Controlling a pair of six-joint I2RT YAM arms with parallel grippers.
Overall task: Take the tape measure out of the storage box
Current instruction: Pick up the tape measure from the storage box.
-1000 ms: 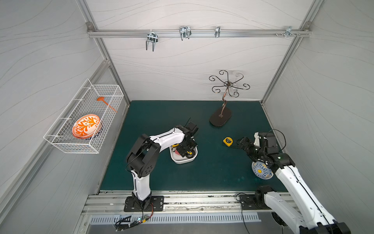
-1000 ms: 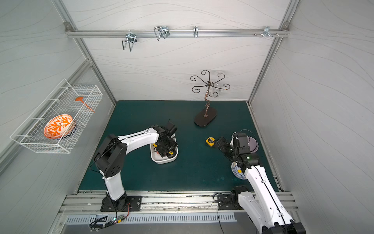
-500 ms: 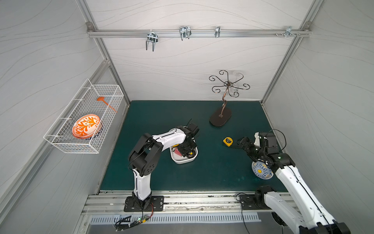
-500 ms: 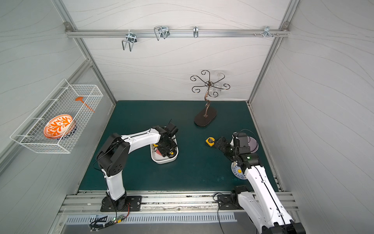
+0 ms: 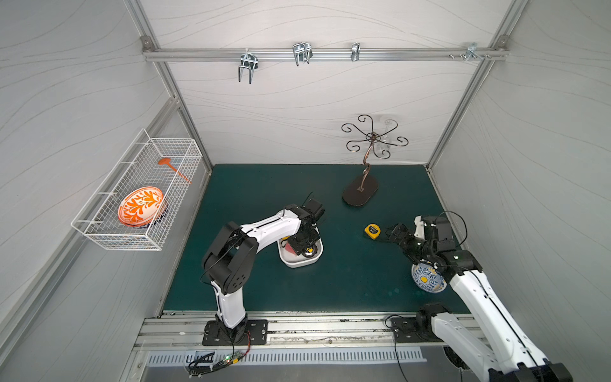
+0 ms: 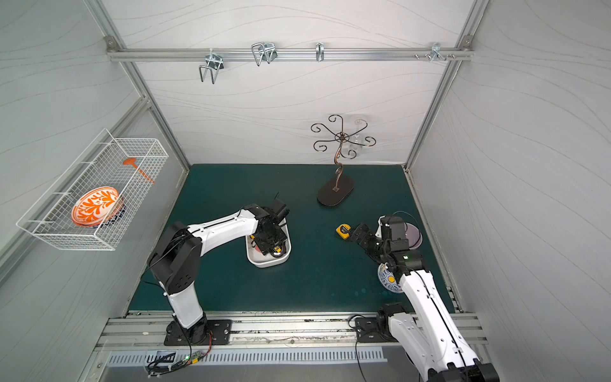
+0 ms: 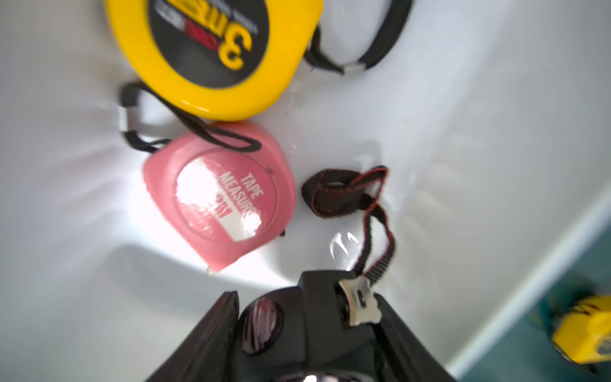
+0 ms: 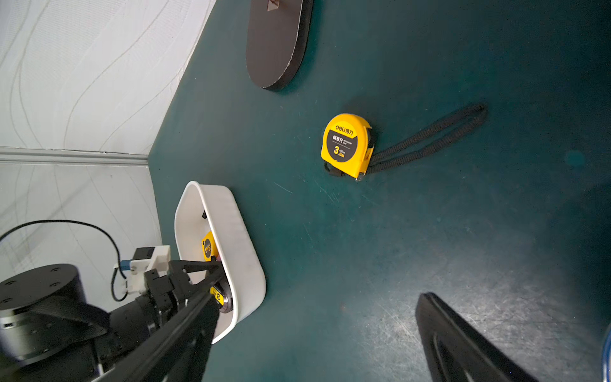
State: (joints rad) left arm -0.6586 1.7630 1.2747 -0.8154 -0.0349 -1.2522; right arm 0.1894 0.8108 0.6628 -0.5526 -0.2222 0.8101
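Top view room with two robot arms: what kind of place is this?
Probably a robot test booth. The left arm and right arm are bolted to a metal rail beside a green mat, inside plain white walls, with props like a wire basket.

White rounded plastic storage box on the dark green worktop; in it, a yellow tape measure with a black round label, a pink tape measure, and a black tape measure with a red-edged strap. Out on the green, a second yellow-and-black tape measure.
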